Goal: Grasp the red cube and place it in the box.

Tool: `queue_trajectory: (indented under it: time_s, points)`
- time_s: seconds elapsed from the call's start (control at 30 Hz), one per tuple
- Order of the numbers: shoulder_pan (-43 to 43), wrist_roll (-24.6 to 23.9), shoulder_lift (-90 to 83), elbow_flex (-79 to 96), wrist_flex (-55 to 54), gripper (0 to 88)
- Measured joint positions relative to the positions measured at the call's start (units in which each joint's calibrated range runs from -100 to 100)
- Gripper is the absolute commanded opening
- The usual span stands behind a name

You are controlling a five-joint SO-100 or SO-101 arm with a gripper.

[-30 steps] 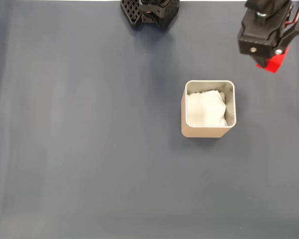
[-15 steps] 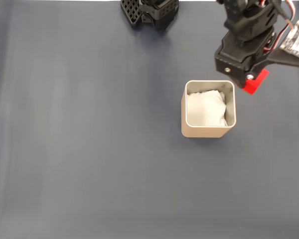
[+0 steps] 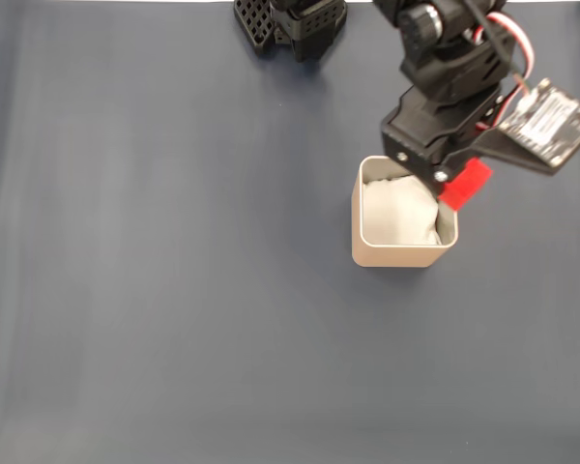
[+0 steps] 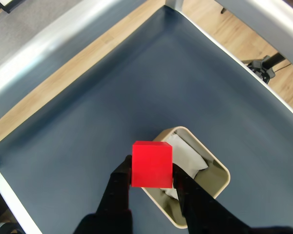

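Observation:
The red cube [image 4: 152, 164] is clamped between my black fingers, with my gripper [image 4: 152, 181] shut on it. In the fixed view the cube [image 3: 465, 184] hangs in the air over the box's upper right corner, half hidden under the arm. My gripper [image 3: 451, 184] sits there too. The box [image 3: 400, 254] is beige with rounded corners and holds crumpled white paper. In the wrist view the box [image 4: 219, 167] lies just below and to the right of the cube.
A dark grey mat [image 3: 174, 271] covers the table. The arm's black base [image 3: 290, 21] stands at the top edge of the fixed view. In the wrist view, metal rails [image 4: 53, 39] edge the mat, with wooden floor beyond.
My gripper has carried the red cube down and to the left, from the upper right corner of the fixed view to over the box's upper right rim.

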Motion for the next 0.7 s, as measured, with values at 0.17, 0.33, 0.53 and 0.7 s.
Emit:
queue_trajectory:
  time_s: [0.17, 0.33, 0.53, 0.7]
  points:
    - [2.48, 0.00, 0.00, 0.73, -0.32, 0.3]
    - [4.36, -0.10, 0.00, 1.00, -0.65, 0.3]
    - [5.86, -0.93, 0.00, 2.00, -0.65, 0.3]
    - [6.01, -1.27, -1.69, 2.19, -0.65, 0.3]
